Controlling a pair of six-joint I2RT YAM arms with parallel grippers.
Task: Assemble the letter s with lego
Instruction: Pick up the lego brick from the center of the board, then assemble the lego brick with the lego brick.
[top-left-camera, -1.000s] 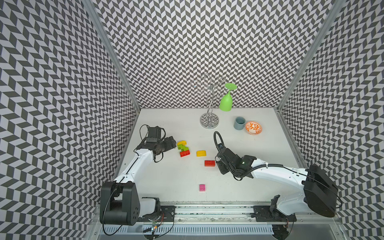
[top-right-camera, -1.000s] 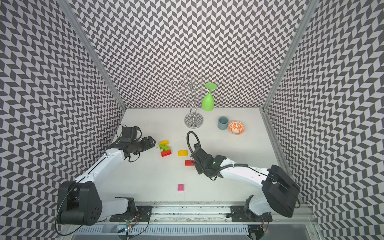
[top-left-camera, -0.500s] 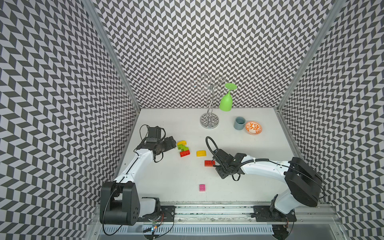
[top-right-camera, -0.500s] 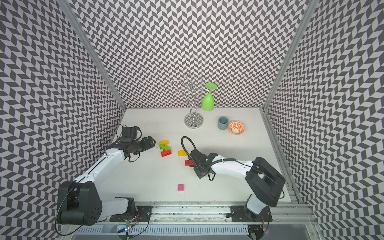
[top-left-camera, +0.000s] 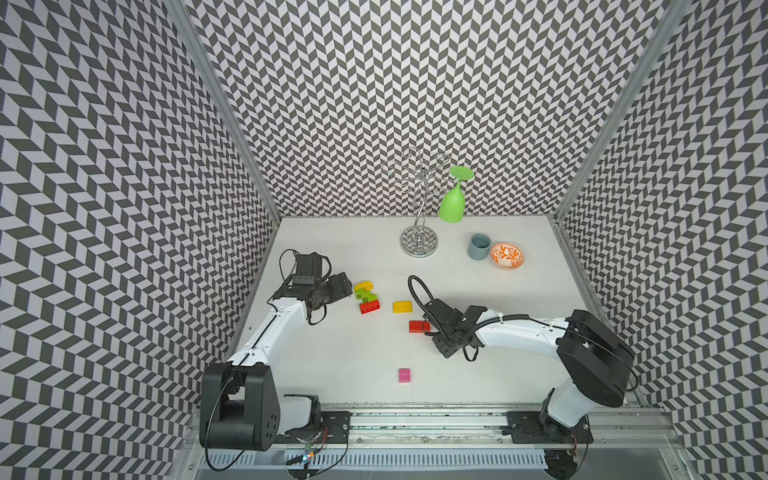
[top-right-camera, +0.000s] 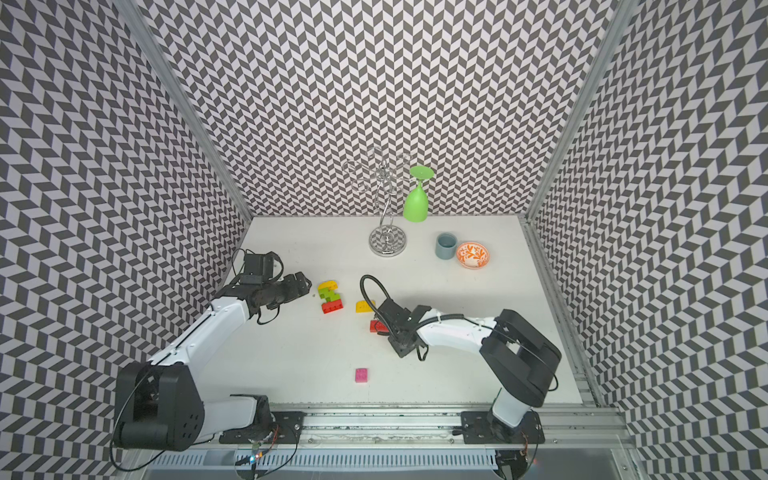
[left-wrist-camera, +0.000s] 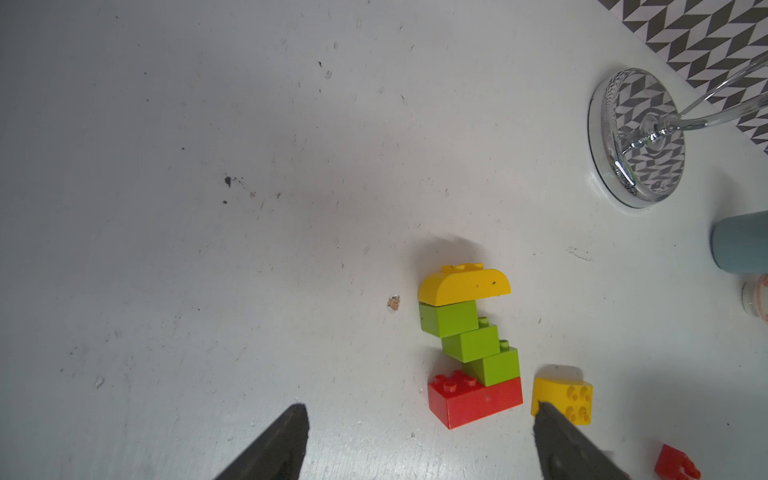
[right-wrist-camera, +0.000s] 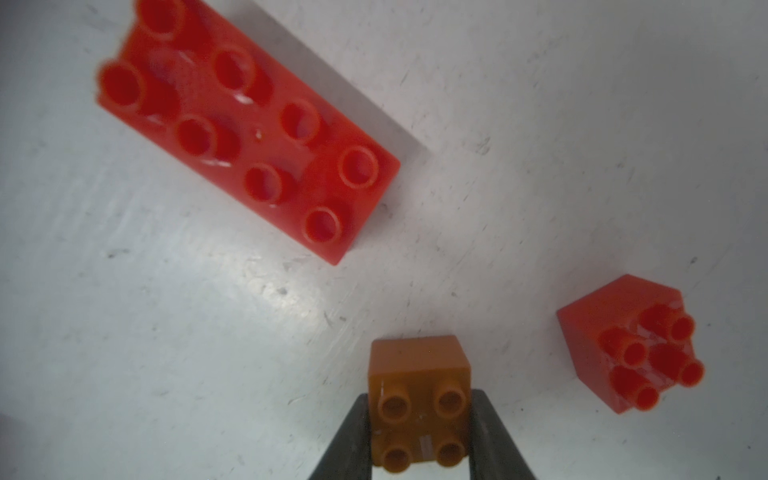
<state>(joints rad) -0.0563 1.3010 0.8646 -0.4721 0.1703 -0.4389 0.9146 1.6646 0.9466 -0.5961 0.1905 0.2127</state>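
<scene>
Nearest the front rail, a small pink studded plastic brick (top-left-camera: 405, 375) lies alone on the white surface (top-left-camera: 332, 365). A little farther in, the right claw (right-wrist-camera: 419, 419) is closed on a small brown studded plastic brick (right-wrist-camera: 417, 365), pinching its two sides with the studs up. A long red studded brick (right-wrist-camera: 249, 133) and a small red studded brick (right-wrist-camera: 631, 345) lie loose near it. Only the tips seem to have the brown brick, so I'd worry it twists or pops free on the lift, or bumps a red neighbour. Beyond are a loose yellow brick with a rounded side (top-left-camera: 402, 306) and the half-built stack (top-left-camera: 366, 296), yellow over three lime green steps on a long red base. A clumsy press there could split those stepped joints. The left claw (top-left-camera: 343, 286) hangs open just beside the stack. The surface is scuffed and speckled. At the back are a chrome wire stand (top-left-camera: 419, 245) holding an upside-down green plastic glass (top-left-camera: 452, 205), a grey-blue cup (top-left-camera: 478, 246) and an orange-patterned bowl (top-left-camera: 507, 256), all inside black-and-white chevron walls (top-left-camera: 124, 166).
</scene>
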